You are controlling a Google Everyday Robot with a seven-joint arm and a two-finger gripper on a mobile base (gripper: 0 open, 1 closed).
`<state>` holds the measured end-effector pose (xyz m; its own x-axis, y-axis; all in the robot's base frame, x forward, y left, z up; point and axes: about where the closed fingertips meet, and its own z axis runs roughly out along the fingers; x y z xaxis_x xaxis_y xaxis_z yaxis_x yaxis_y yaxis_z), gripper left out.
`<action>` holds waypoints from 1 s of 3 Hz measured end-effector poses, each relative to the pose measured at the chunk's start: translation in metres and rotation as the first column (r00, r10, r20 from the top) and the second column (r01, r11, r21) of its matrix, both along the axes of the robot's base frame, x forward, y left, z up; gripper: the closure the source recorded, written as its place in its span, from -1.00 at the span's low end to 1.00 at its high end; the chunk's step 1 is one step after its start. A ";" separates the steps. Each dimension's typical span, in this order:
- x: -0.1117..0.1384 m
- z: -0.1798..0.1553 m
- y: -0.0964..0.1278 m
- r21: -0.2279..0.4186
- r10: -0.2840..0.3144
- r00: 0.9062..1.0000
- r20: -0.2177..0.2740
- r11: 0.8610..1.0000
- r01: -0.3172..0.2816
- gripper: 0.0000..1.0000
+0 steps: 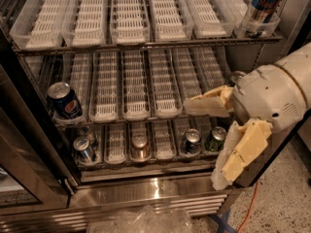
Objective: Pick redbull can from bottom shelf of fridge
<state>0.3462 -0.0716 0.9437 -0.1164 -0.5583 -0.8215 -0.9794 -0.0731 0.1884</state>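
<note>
In the fridge [146,191], the redbull can [83,150] sits far left on the bottom shelf [163,141], so my wide-open gripper [203,144], out on the right, must reach across.

One open-fingered gripper [201,144] at the fridge's [146,193] right. Left of it: two redbull cans [83,149], one Pepsi can [63,101], one copper-brown can [140,147]. Beside it: one dark can [192,141], one green can [215,139].

Pepsi logo on blue can [64,102], jaws spread at right
</note>
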 end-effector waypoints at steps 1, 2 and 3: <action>-0.007 -0.013 0.028 0.137 -0.015 1.000 0.008 0.990 0.014 -1.00; -0.023 -0.022 0.064 0.314 -0.118 0.992 0.051 0.944 0.096 -1.00; -0.029 -0.029 0.080 0.374 -0.184 0.981 0.060 0.916 0.148 -1.00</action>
<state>0.3175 0.0079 0.9151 -0.0958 -0.1960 -0.9759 -0.9950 0.0454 0.0886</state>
